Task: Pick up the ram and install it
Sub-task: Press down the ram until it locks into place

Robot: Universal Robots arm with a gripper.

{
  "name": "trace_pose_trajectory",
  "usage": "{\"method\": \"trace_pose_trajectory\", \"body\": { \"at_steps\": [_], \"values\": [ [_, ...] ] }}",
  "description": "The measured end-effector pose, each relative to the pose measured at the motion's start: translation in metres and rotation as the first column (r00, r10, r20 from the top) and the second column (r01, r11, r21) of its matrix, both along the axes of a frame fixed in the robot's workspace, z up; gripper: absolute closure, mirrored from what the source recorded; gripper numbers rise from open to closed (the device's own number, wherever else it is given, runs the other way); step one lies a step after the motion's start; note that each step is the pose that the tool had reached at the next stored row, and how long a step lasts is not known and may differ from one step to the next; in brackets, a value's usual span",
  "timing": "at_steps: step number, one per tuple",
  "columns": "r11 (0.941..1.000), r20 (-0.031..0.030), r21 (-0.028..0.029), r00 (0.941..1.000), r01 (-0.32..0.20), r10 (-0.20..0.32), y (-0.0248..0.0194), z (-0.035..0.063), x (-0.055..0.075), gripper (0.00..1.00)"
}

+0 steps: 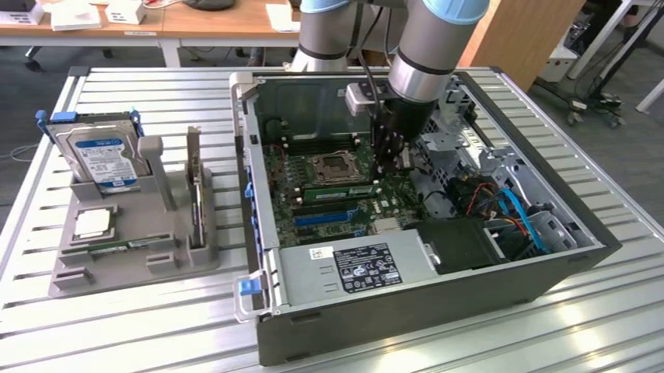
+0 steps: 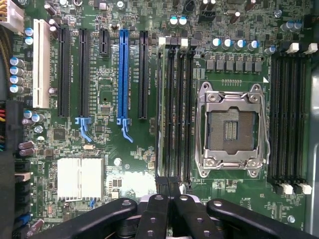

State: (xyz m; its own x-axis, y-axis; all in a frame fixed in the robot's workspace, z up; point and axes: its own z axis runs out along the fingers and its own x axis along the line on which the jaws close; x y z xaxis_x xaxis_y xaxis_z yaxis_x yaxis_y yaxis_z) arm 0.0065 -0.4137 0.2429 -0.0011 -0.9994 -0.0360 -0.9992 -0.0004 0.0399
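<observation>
The end effector (image 2: 168, 191) is down inside the open computer case (image 1: 436, 295), clenched over the memory slots beside the empty processor socket (image 2: 231, 130). A ram (image 2: 160, 114) stands edge-on in the slot right under its fingers. On the bench (image 1: 135, 326), the grey holder (image 1: 114, 256) carries another stick.

Ram (image 2: 161, 107) in slot beside CPU socket (image 2: 232, 130)

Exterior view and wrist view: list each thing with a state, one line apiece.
Black gripper: shut, down inside the case.
Green ram stick: on edge in a black memory slot by the socket.
Metal CPU socket: empty.
Grey computer case: side open.
Silver hard drive: upright in the grey holder.
</observation>
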Motion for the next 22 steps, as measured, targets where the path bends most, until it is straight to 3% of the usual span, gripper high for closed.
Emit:
{"method": "trace_pose_trajectory", "body": {
  "at_steps": [8,22],
  "values": [
    [1.0,0.0,-0.0002,1.0,0.0,0.0,-0.0001,0.0001,-0.004,0.9],
    [1.0,0.0058,-0.0002,1.0,0.0,0.0,0.0,0.0,-0.053,0.9]
  ]
}}
